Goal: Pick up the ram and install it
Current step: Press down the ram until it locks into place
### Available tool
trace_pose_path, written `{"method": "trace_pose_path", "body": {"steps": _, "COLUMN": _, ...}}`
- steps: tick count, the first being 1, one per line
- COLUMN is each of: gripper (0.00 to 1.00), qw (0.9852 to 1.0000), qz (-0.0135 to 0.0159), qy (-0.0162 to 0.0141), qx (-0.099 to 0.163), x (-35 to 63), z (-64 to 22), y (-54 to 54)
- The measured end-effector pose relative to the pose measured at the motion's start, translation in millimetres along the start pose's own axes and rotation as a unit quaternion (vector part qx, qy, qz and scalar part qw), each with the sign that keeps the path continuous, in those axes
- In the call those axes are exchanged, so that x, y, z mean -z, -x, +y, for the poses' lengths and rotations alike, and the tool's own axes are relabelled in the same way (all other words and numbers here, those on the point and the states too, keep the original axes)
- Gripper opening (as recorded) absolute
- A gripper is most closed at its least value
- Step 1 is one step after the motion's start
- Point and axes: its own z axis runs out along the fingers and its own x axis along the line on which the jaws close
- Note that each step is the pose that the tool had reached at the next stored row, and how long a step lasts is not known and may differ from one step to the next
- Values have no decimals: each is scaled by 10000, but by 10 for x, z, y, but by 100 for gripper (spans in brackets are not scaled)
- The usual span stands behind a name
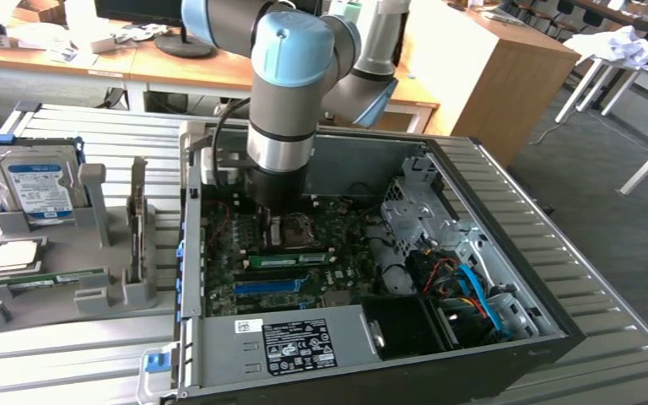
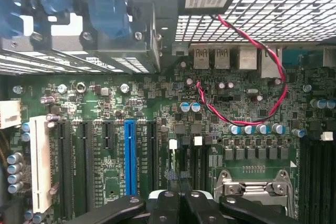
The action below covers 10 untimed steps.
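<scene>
The arm (image 1: 284, 101) reaches down into the open case (image 1: 549, 337), which lies on its side on the slatted table (image 1: 77, 354) and takes up the table's middle and the exterior view's right side. In the wrist view the end effector (image 2: 180, 195) hangs just above the motherboard (image 2: 157, 103) with its fingers (image 2: 167, 205) pressed together. I cannot tell whether anything thin is pinched between them. It sits between the blue slot (image 2: 129, 156) and the socket (image 2: 257, 190), and a red-and-black wire (image 2: 283, 93) loops over the board beyond it.

In the exterior view the ram (image 1: 290, 257), green with a pale label, is on the motherboard inside the case. It lies just in front of the arm's lower end, between it and the blue slot. I cannot tell whether it is seated.

Near the table's edge on the exterior view's left stands a grey holder (image 1: 132, 295). It carries an upright drive (image 1: 37, 181), a square silver chip (image 1: 14, 253) and another green stick (image 1: 43, 277), which lies flat along the holder's front.
</scene>
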Motion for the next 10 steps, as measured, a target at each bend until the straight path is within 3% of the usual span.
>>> {"method": "trace_pose_path", "body": {"steps": 7, "gripper": 10, "qw": 10000, "qz": -10, "qy": 2, "qx": 0, "x": -36, "z": 1, "y": 0}}
{"method": "trace_pose_path", "body": {"steps": 10, "gripper": 10, "qw": 10000, "qz": -12, "qy": -1, "qx": 0, "x": 41, "z": -2, "y": 1}}
